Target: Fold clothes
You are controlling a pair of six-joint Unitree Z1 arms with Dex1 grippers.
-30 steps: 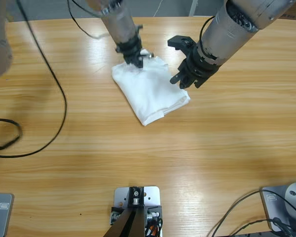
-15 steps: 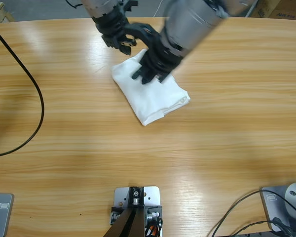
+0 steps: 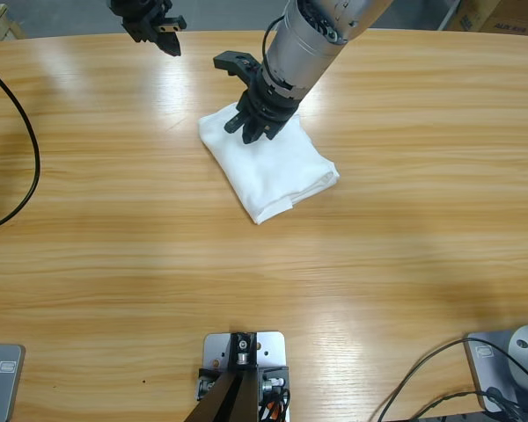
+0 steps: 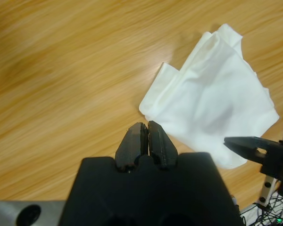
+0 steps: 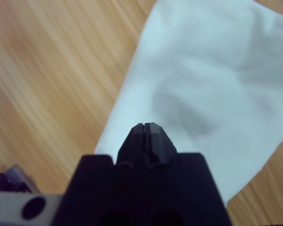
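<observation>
The clothes are one white T-shirt [image 3: 277,171], folded into a compact bundle at the table's middle back. It also shows in the left wrist view [image 4: 212,103] and the right wrist view [image 5: 212,70]. My right gripper [image 3: 251,126] comes down from the top and sits over the bundle's far left part. Its jaws are shut [image 5: 146,127] with nothing between them, and whether they touch the cloth I cannot tell. My left gripper [image 3: 158,35] hangs at the table's far left edge, well away from the shirt, shut and empty [image 4: 144,126].
A black cable [image 3: 22,123] loops across the table's left side. Bare wooden table [image 3: 378,290] stretches in front of and to the right of the bundle. In the left wrist view, a jaw of the right gripper [image 4: 247,145] pokes in beside the shirt.
The left gripper has risen from the shirt's far corner and drawn back to the far left. The right gripper has swung from the bundle's right side onto its far left part.
</observation>
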